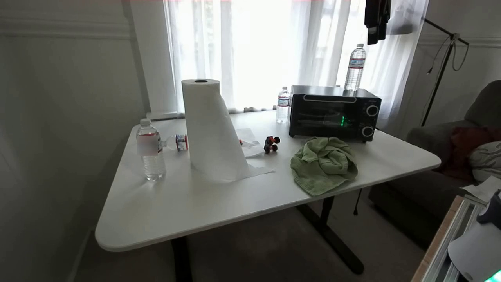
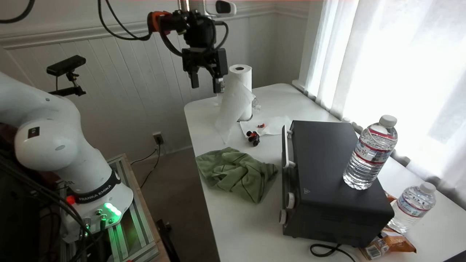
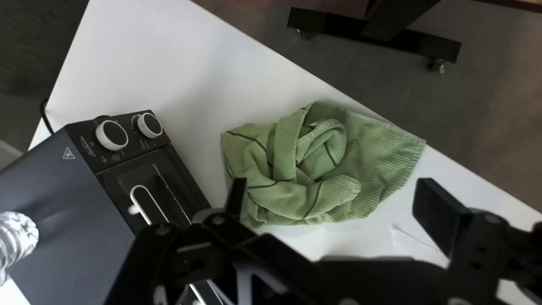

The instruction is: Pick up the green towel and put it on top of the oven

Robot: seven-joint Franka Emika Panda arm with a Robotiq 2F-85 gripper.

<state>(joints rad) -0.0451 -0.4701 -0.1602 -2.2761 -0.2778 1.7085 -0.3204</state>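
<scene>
Gripper (image 2: pixel 206 86) spread wide, fingers (image 3: pixel 438 218) well apart, hanging well above the table (image 1: pixel 156 215), green towel (image 3: pixel 315 167) framed between them in the wrist view. Towel is bunched on the table along the long edge opposite the curtained window (image 1: pixel 266 55), one corner reaching that edge. Black oven (image 2: pixel 320 163) toward the window-side edge, nearer one short edge, front facing the towel, strip of table between the two. Water bottle (image 1: pixel 355 70) upright on oven top near its back edge; another bottle (image 1: pixel 282 105) upright on the table just beside the oven. Paper towel roll (image 1: pixel 205 125) upright toward the opposite short edge, loose sheet (image 1: pixel 233 156) trailing onto the table. Clear bottle (image 1: pixel 153 166) upright near that short edge; lying bottle (image 1: pixel 181 142) right by the roll, partly hidden. Small wheeled toy (image 1: pixel 270 145) sits between roll and towel. Orange snack bag (image 2: pixel 391 244) pokes out at the oven's rear corner. White arm (image 2: pixel 47 145) has its base (image 2: pixel 96 205) off the long edge, apart from the table.
</scene>
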